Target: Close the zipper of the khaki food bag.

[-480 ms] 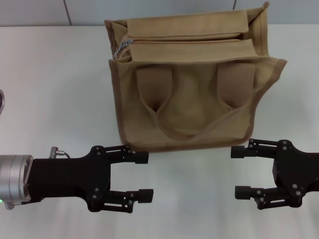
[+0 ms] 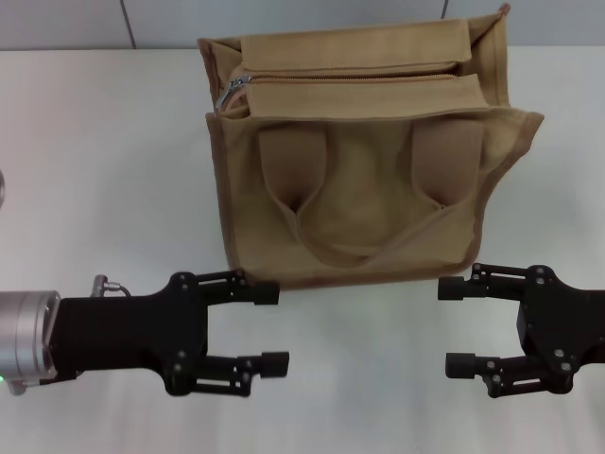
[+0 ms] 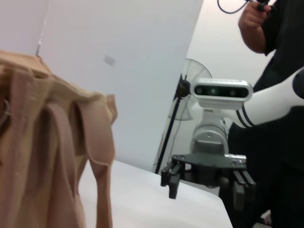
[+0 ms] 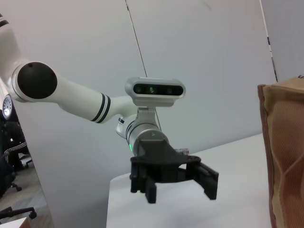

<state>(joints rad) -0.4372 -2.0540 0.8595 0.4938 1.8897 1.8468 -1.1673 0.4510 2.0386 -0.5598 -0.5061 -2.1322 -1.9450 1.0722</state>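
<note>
My left gripper [image 2: 269, 327] hovers low at my left, jaws spread wide, fingers pointing inward. My right gripper [image 2: 452, 326] mirrors it at my right, jaws likewise apart.

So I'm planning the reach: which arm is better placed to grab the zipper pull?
Probably the left. The slider sits at the khaki food bag's left end, on the side of the open left gripper. The right gripper, also open, would have to cross the bag.
</note>
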